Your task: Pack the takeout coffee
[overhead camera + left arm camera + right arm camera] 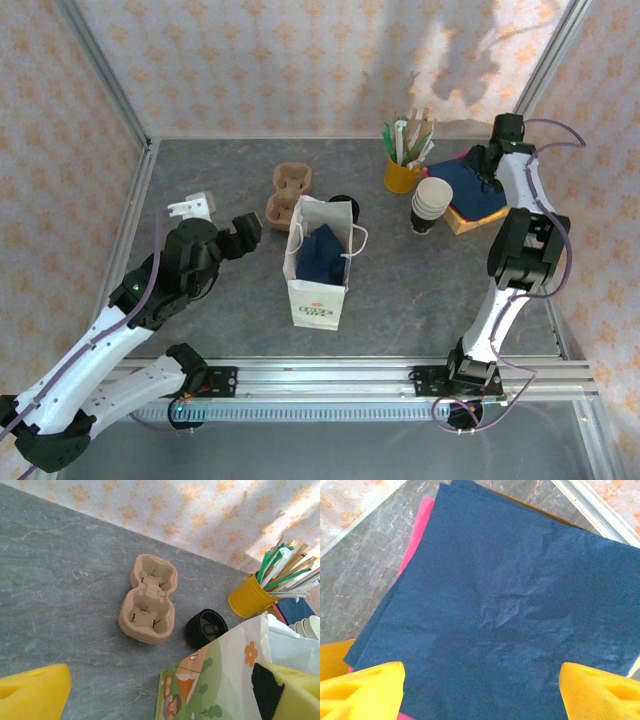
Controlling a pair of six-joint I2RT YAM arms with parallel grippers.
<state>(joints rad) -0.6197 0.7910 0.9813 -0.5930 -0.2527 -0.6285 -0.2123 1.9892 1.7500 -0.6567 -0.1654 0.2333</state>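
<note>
Right pincer (pixel 481 689) gapes above napkins (pixel 510 595); bag (pixel 220 680) partly hides black cup (pixel 205 626) lids.

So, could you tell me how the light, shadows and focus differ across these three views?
Top external: bright patches and a dark shadow on the back wall above the yellow cup. Left wrist: the cup carrier is sharp, the left fingers in the bottom corners blurred. Right wrist: the blue napkin shows crisp creases, the right fingers soft.
</note>
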